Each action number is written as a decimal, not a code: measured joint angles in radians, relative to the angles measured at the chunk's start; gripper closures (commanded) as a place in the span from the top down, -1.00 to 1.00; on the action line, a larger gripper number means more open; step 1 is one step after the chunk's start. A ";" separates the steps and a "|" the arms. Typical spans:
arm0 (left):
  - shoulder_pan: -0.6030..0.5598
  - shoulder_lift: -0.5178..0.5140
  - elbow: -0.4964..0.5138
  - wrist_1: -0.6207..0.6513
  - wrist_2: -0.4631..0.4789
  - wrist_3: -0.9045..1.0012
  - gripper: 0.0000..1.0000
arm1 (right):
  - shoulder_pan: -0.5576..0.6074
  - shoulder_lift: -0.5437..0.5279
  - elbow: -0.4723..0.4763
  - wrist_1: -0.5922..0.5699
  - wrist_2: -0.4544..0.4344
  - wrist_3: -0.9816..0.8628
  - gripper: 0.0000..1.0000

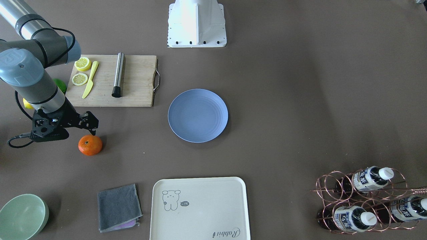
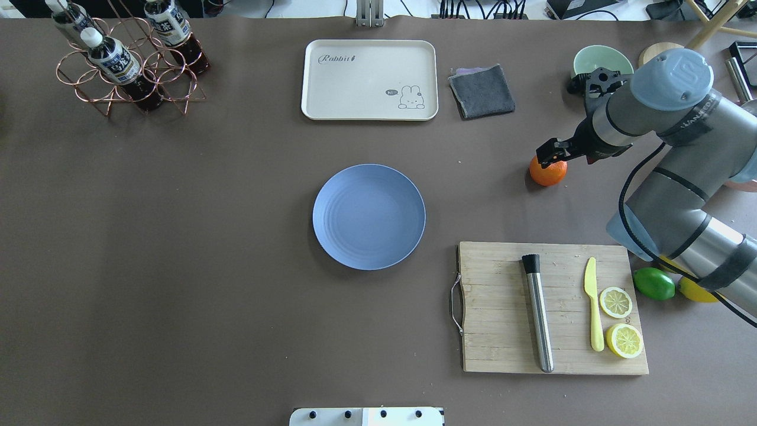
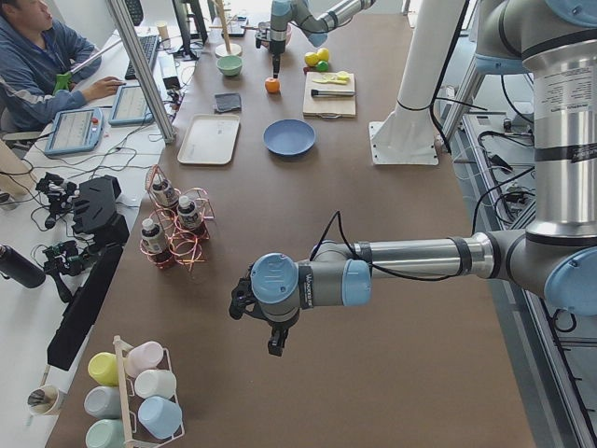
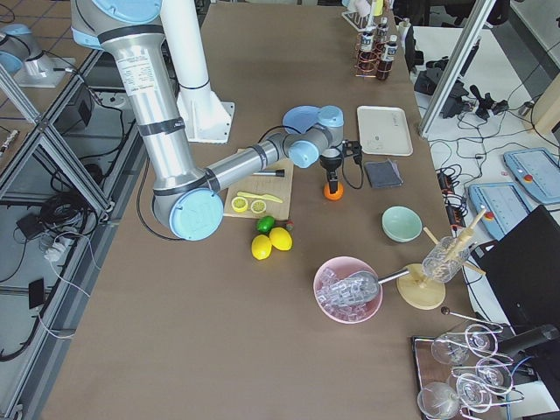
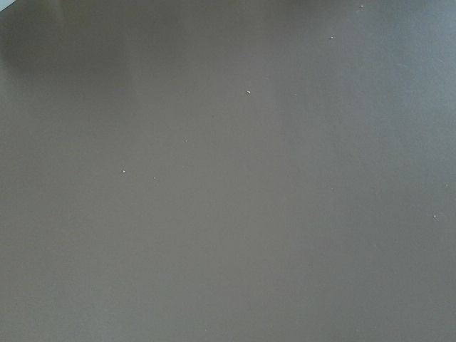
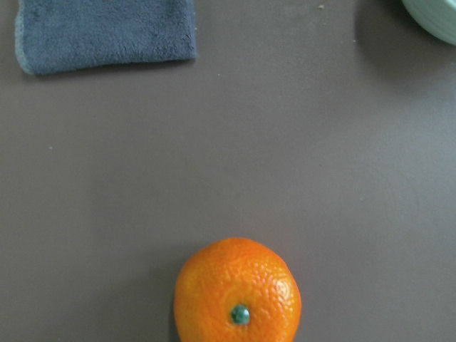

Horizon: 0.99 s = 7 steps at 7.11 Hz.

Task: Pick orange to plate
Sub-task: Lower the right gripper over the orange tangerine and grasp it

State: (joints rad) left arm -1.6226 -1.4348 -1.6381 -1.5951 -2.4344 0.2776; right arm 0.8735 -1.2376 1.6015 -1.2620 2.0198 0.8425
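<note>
From my remote station I am looking at the right gripper (image 2: pixel 551 155) hanging directly over the orange (image 1: pixel 90 145), its fingers pointing down at the fruit. Whether they are spread wide or drawn narrow I cannot tell from any camera, nor whether they are touching the peel. The orange is sitting on the brown tabletop (image 1: pixel 300 100) on the robot's right side, stem dot facing up, between the wooden cutting board (image 1: pixel 136 80) and the grey cloth (image 1: pixel 118 206). It is lying well apart from the blue plate (image 1: pixel 197 115), which is resting at the middle of the tabletop. In the right wrist view the fruit is showing at the bottom edge, with the cloth and the rim of the pale green bowl (image 6: pixel 434 18) at the top corners. The left gripper (image 3: pixel 272 343) is hanging over the tabletop at the far end from the orange — the state of its fingers I cannot tell either.
</note>
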 measured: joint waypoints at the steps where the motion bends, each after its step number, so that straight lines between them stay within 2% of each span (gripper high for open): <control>1: 0.002 0.000 0.001 -0.006 0.000 0.000 0.97 | -0.004 0.030 -0.055 0.033 0.000 0.015 1.00; 7: 0.004 0.005 0.003 -0.010 0.000 0.000 0.97 | -0.043 0.053 -0.129 0.056 -0.003 0.020 0.99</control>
State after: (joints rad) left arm -1.6183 -1.4297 -1.6353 -1.6055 -2.4344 0.2777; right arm 0.8306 -1.1846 1.4724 -1.2060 2.0168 0.8627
